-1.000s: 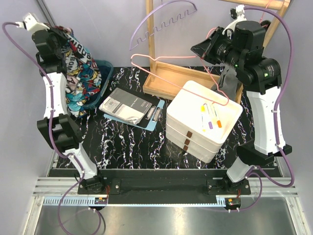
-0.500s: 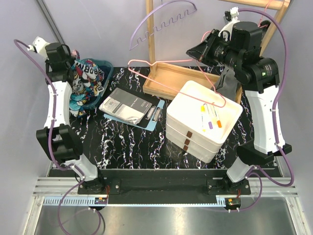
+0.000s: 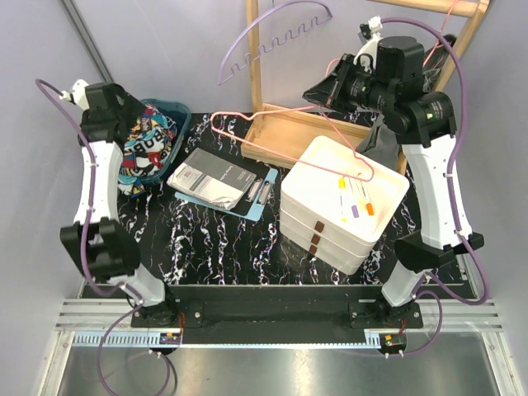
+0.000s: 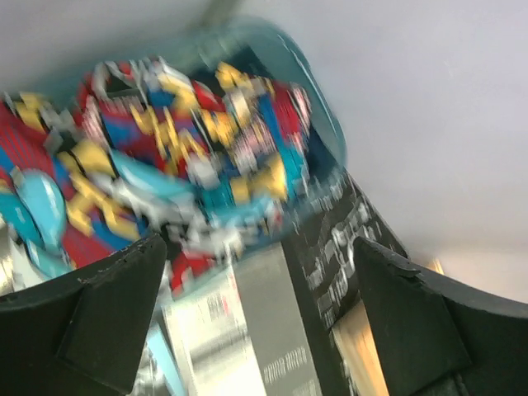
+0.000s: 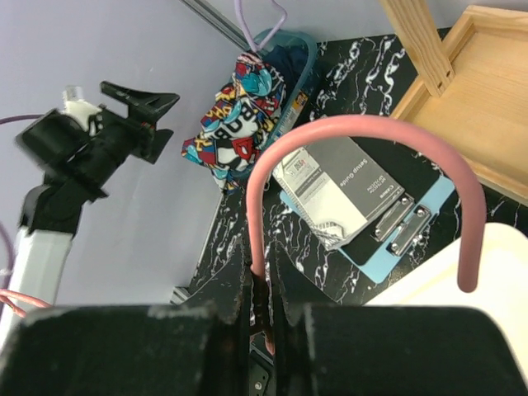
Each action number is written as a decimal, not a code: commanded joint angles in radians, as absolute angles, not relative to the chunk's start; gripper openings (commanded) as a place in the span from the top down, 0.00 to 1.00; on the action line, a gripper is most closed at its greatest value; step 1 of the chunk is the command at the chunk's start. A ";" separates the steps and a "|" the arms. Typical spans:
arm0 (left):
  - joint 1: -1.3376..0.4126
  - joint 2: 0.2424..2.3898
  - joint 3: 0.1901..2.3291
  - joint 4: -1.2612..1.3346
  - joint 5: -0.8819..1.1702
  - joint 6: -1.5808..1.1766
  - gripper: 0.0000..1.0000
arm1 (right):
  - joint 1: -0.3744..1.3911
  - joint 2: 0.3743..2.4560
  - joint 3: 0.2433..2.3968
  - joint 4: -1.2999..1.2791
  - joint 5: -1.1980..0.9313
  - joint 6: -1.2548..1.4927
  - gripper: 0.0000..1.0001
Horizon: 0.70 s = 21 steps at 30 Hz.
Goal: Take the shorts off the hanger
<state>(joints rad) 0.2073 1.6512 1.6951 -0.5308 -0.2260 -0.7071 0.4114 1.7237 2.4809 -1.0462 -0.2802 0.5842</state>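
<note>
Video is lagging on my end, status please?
Left fingers open over graffiti-print shorts in teal basket. Right fingers shut on bare pink hanger. No obstruction seen.

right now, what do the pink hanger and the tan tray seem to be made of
Thin pink hanger: probably metal wire under a smooth, matte pink coating, since it is a slim, evenly bent rod.
Shallow tan tray: looks like unpainted light wood, with a pale colour and flat board-like walls.
</note>
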 commanded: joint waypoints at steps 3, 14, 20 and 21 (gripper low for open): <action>0.046 1.343 1.533 -0.565 -0.069 -0.744 0.01 | 0.417 1.750 2.508 -1.080 -0.304 0.489 1.00; -0.123 1.082 1.591 -0.528 0.178 -0.704 0.01 | 0.566 1.822 2.655 -1.101 -0.169 0.374 1.00; -0.123 0.982 1.706 -0.509 0.362 -0.649 0.01 | 0.636 1.818 2.674 -1.117 -0.074 0.272 1.00; -0.123 0.977 1.721 -0.509 0.435 -0.663 0.01 | 0.665 1.821 2.684 -1.117 -0.052 0.259 1.00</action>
<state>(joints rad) -0.1219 1.0286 1.6207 -0.5747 0.2066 -0.6884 0.6041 1.8317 2.6274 -1.1099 -0.1509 0.3592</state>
